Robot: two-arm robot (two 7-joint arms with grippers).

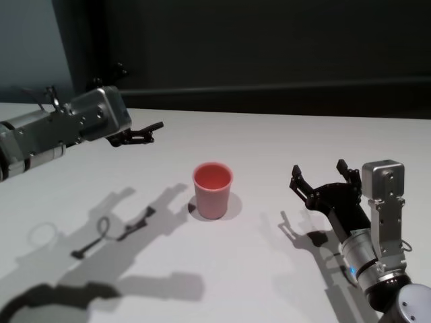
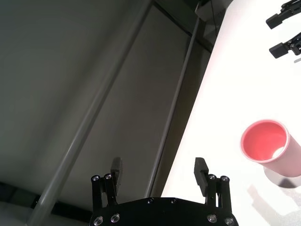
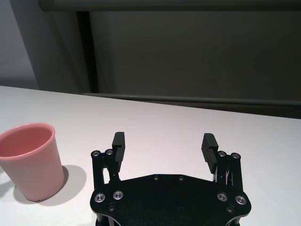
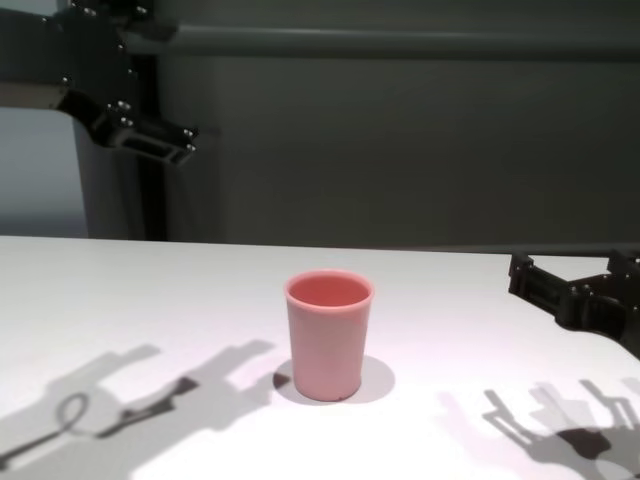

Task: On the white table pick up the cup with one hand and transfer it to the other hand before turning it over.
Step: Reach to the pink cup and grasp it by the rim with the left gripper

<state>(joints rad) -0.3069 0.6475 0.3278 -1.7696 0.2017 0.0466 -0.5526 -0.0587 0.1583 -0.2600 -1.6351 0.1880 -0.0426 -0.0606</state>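
The pink cup (image 1: pixel 213 190) stands upright, mouth up, in the middle of the white table (image 1: pixel 269 141). It also shows in the chest view as the cup (image 4: pixel 328 335). My left gripper (image 1: pixel 151 132) hangs open and empty in the air, well above the table and back-left of the cup. Its wrist view shows the cup (image 2: pixel 268 146) off to one side, apart from the left gripper (image 2: pixel 159 167). My right gripper (image 1: pixel 318 171) is open and empty, low over the table to the right of the cup. From the right wrist, the cup (image 3: pixel 30 160) stands beside the right gripper (image 3: pixel 164 141), not between the fingers.
A dark wall with a horizontal rail runs behind the table's far edge (image 4: pixel 150 240). Arm shadows fall on the near-left part of the tabletop (image 1: pixel 108 229). Nothing else stands on the table.
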